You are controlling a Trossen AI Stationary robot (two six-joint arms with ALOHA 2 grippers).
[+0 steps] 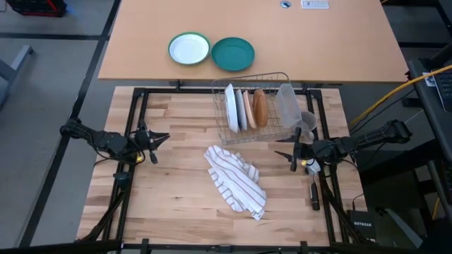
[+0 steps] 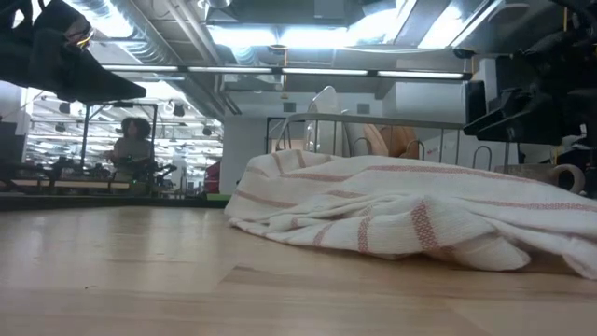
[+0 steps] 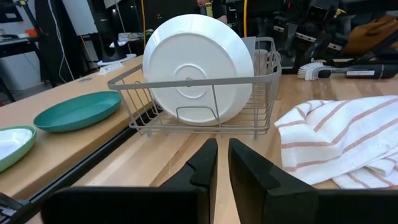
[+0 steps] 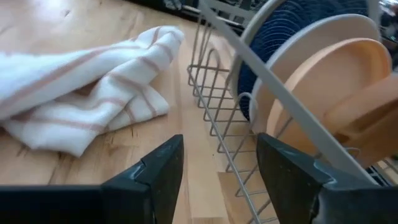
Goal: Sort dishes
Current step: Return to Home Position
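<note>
The plates stand on edge in a wire dish rack [image 1: 272,76] at the table's far middle. The white plate [image 1: 231,107] is leftmost, its underside [image 3: 198,71] facing my left gripper. The dark blue plate [image 4: 292,37] stands behind it, and the tan-brown plate [image 1: 260,107] [image 4: 339,84] is to its right. My left gripper [image 1: 164,137] [image 3: 222,158] hovers left of the rack, shut and pointing at it. My right gripper [image 1: 288,154] [image 4: 221,168] hovers near the rack's right near corner, open.
A white red-striped towel [image 1: 235,180] [image 2: 401,210] lies crumpled at the table's middle, between the arms. A clear cup [image 1: 286,104] stands in the rack's right end. A brush [image 3: 317,71] lies near the right arm. On the far table sit a teal plate [image 1: 233,53] and a green-rimmed white plate [image 1: 189,49].
</note>
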